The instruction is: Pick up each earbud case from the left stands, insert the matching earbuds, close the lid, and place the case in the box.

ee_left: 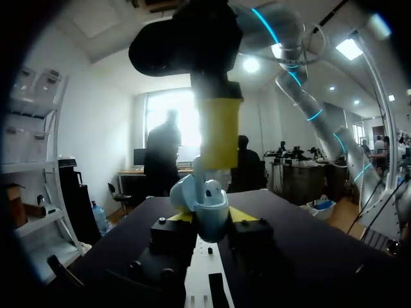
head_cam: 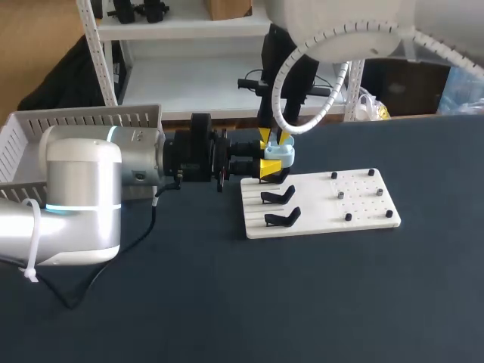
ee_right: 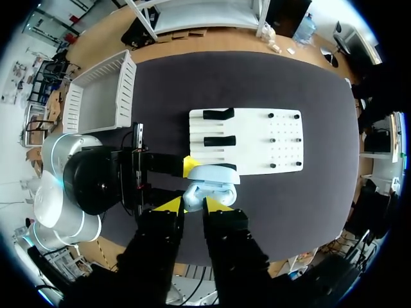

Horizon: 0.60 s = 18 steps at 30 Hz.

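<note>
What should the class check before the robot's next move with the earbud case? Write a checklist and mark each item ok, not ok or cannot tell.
1. Case held by the left gripper, with a yellow tip on each side: ok.
2. Right gripper lined up right above the case: ok.
3. Both earbuds seated inside: cannot tell.
4. Case shut: not ok; it looks open in the left wrist view.
5. Box within view on the left arm's side: ok.
6. Two black stands on the white board free of cases: ok.
</note>
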Available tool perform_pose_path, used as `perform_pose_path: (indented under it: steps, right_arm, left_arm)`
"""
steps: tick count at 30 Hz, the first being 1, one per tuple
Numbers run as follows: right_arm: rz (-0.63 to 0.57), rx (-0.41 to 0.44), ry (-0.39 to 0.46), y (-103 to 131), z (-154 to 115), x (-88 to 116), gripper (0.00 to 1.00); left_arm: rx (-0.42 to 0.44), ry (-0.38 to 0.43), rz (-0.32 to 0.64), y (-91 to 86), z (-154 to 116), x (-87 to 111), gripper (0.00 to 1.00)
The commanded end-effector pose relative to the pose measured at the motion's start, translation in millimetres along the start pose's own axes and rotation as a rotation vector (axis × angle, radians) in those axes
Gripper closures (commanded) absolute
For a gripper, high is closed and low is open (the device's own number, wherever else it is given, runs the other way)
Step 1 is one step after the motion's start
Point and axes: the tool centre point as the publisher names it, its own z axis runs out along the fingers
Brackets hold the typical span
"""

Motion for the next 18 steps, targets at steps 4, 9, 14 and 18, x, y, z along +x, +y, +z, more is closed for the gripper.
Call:
perform_pose_path:
  steps: [4, 9, 14, 18]
  right_arm:
    - [0.003, 0.001, 0.001, 1.3, 1.7, 0.5, 1.0]
    - [0.006, 0.003, 0.004, 1.7, 2.8, 0.4, 1.0]
    - [0.006, 0.006, 0.0, 3.2, 1.7, 2.0, 1.0]
    - [0.006, 0.006, -0.007, 3.7, -1.3, 3.4, 1.0]
  left_arm:
    - [-0.001, -0.003, 0.002, -0.3, -0.4, 0.8, 1.0]
    - [-0.001, -0.003, 0.002, -0.3, -0.4, 0.8, 1.0]
    - [-0.001, -0.003, 0.002, -0.3, -0.4, 0.8, 1.0]
    - [-0.001, -0.003, 0.002, -0.3, -0.4, 0.8, 1.0]
